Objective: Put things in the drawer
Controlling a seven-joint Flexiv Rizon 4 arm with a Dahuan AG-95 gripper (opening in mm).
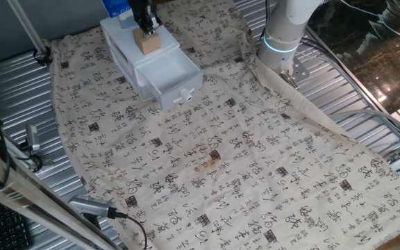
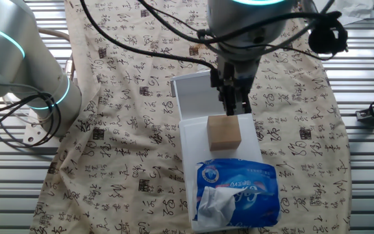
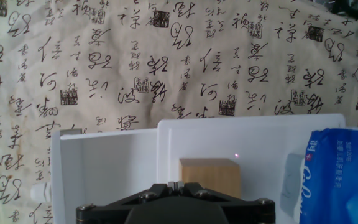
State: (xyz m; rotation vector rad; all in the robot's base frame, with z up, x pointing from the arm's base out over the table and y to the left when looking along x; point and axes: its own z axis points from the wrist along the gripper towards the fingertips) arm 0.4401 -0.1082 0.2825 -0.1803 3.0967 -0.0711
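Plain wooden cube [image 2: 224,132] is seated on the smooth white cabinet [image 1: 136,48]; claw [image 2: 234,107] is seen closed, empty, just beside it.

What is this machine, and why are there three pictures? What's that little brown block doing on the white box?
It's a robot arm with a two-finger claw for picking things up. Two cameras watch the table from different sides, and the third rides on the hand, looking along the fingers. A cloth covered in black writing lies over the table. On it stands a small white cabinet whose drawer is pulled open. A wooden cube sits on top of the cabinet, next to a blue pack of tissues. The claw is right above the cube's edge. Its fingers look closed together, and it isn't holding anything. The cube isn't in the drawer yet.
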